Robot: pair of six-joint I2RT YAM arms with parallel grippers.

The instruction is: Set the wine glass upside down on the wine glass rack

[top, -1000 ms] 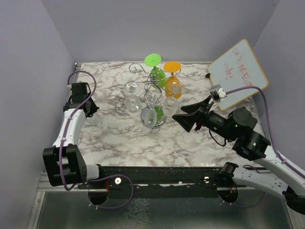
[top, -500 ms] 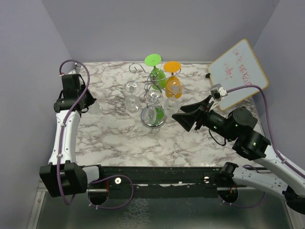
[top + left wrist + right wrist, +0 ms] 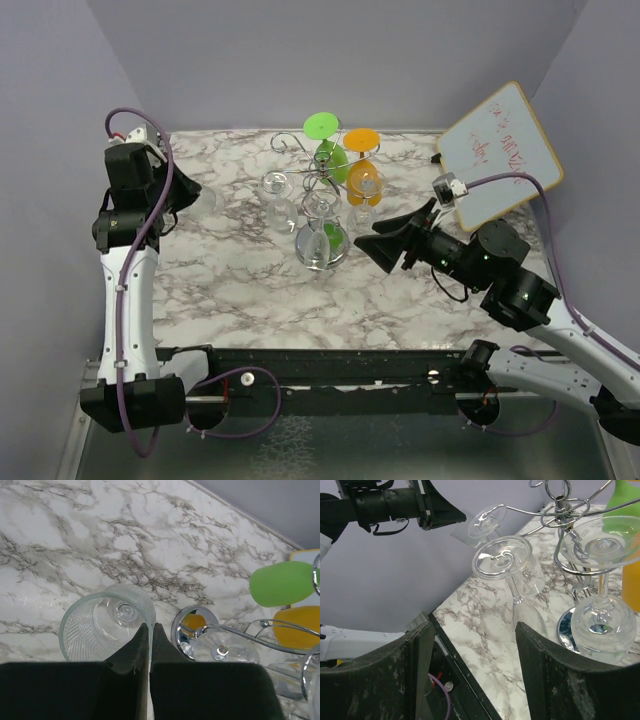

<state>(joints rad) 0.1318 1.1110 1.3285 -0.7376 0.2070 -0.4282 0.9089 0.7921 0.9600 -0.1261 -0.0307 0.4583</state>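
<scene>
Bright even light, glare on rack

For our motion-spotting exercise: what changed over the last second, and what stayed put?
The left gripper, shut on the rim of the wine glass, rose, carrying the glass higher. The right gripper, open, edged slightly toward the wine glass rack. The rack and its hung glasses stayed put.

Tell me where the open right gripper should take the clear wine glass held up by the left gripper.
The left gripper pinches the rim of the clear wine glass, so its bowl is taken. The open right gripper should probably take the thin stem behind the round foot, coming from the foot end, jaws across it.
</scene>
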